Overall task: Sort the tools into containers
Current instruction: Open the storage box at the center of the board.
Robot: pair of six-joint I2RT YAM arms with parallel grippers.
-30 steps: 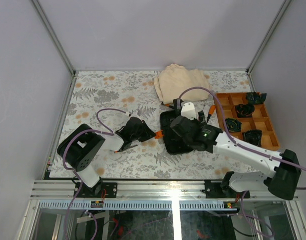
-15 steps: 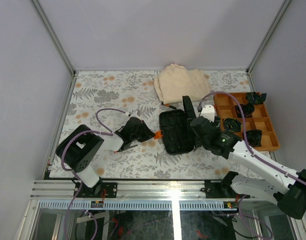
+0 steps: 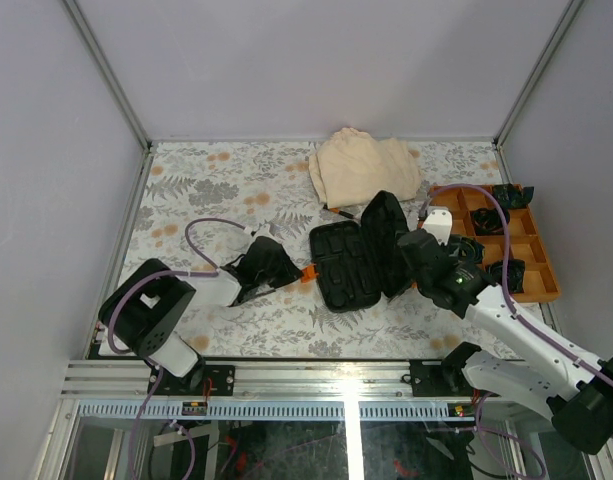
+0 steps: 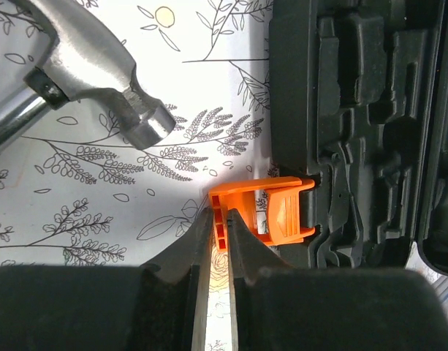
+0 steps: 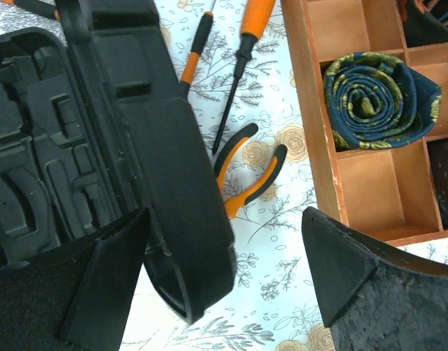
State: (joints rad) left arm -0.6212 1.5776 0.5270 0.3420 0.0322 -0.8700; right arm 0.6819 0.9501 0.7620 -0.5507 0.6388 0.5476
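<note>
Swung lid [image 3: 386,238] of tool case [image 3: 341,272] wider (not yet flat), baring slots [image 5: 33,161]; clamping latch [image 4: 276,212] in left pincer [image 4: 222,223], with right pincer [image 5: 220,219] spread, gripping nothing.

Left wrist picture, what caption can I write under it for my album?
The left gripper pinches the orange latch of the open black tool case, with a shiny hammer nearby.

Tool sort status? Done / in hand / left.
Done: the case is open with its lid half raised; the slots in view are empty. In hand: the left pincer is shut on the latch, and the right pincer is open astride the lid's edge. Left: the hammer, pliers and screwdrivers all lie on the table, none slotted.
</note>
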